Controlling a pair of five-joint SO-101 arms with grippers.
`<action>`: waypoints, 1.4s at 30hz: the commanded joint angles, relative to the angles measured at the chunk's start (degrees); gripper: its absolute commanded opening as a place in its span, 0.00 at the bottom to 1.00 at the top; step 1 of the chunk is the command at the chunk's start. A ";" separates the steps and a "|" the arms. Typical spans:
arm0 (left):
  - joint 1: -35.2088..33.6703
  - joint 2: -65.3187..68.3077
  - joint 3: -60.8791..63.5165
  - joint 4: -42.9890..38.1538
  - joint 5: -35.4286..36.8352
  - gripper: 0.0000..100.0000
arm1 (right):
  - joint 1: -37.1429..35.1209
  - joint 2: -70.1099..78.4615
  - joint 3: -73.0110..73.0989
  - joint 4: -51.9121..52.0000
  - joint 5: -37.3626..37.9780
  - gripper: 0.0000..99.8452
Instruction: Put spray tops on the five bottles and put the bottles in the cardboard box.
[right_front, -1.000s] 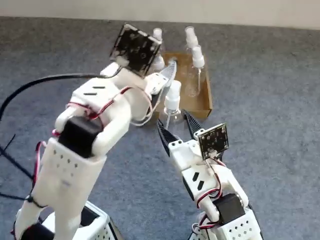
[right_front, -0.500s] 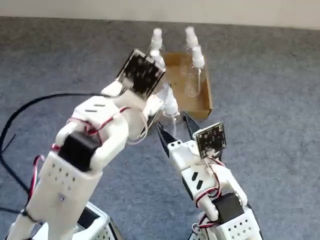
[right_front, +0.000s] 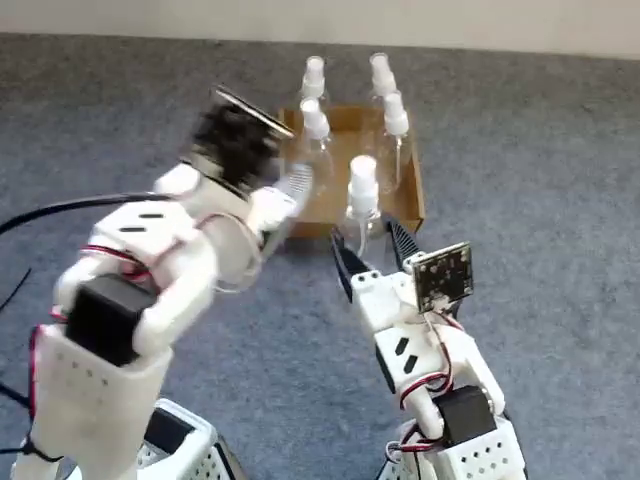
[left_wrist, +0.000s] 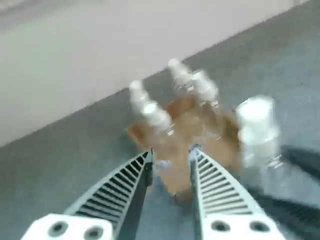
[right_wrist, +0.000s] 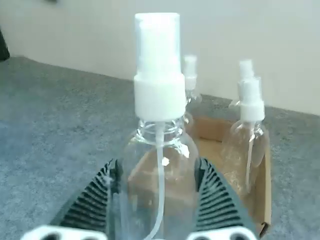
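the right gripper (right_front: 368, 250) is clamped on the last capped bottle (right_front: 362, 200), holding it upright just before the cardboard box (right_front: 412, 200), likely to set it among the other bottles (right_front: 395, 130), while the left gripper (left_wrist: 171, 151) hangs narrowly parted, empty, near the box.

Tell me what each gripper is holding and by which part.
The right gripper holds the spray bottle by its clear body, one jaw on each side. The left gripper is open, holding nothing.

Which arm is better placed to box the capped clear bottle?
Right: the right claw holds the clear spray bottle beside the brown cardboard box; the left claw is open, empty.
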 joint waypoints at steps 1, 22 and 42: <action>-5.85 -0.84 -2.77 5.54 -0.26 0.12 | 1.27 7.16 -8.66 -0.31 -0.35 0.00; -4.00 -42.33 54.99 -16.79 -0.09 0.22 | -11.65 50.51 -43.82 5.41 -0.79 0.07; -4.53 -43.65 63.78 -28.57 0.18 0.22 | -16.75 39.87 -47.43 19.12 -0.35 0.00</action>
